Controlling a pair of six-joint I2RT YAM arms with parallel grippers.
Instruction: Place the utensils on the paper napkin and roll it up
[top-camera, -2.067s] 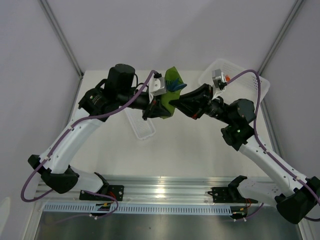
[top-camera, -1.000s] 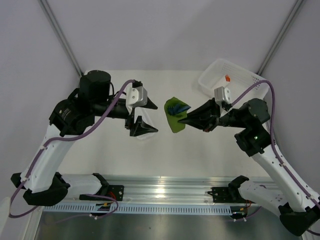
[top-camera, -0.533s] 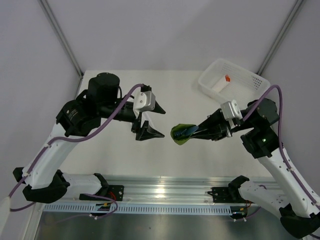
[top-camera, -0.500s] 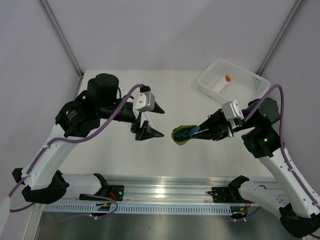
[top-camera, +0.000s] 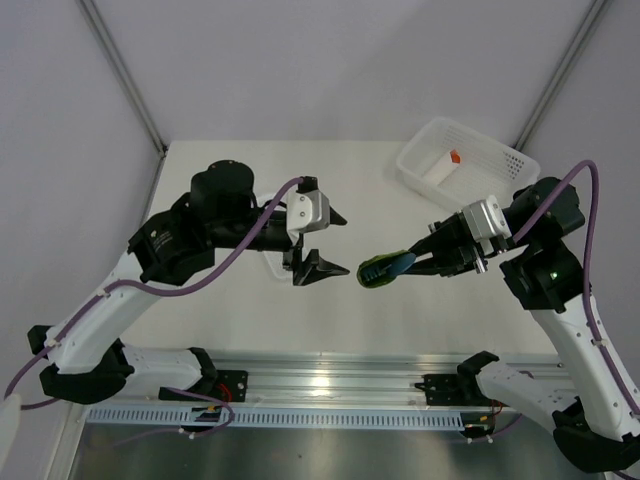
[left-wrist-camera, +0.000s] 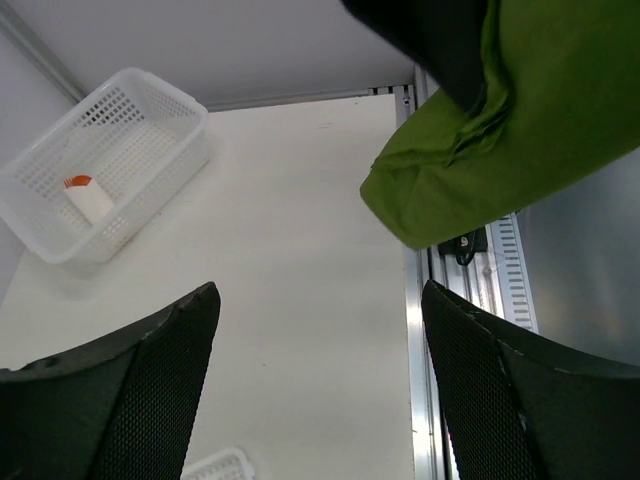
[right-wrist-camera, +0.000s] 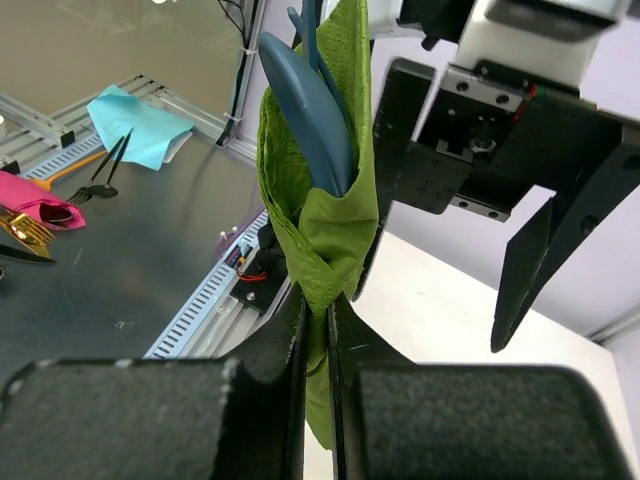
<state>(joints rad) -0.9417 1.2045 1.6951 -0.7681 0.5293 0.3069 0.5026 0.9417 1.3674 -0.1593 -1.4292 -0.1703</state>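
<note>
While the right gripper clenched the paper napkin, rolled around the blue utensils, the bundle hung above the table between the two arms. The left gripper gaped wide and empty, facing the bundle without touching it. A white basket sat at the far right, holding a white piece with an orange tip.

Bright, even light floods the overhead view: only faint, soft shadows on the white table, and glare off the metal rail. In the left wrist view the paper napkin looms close and soft-focused. In the right wrist view the right gripper sits dark and blurred in the foreground.
</note>
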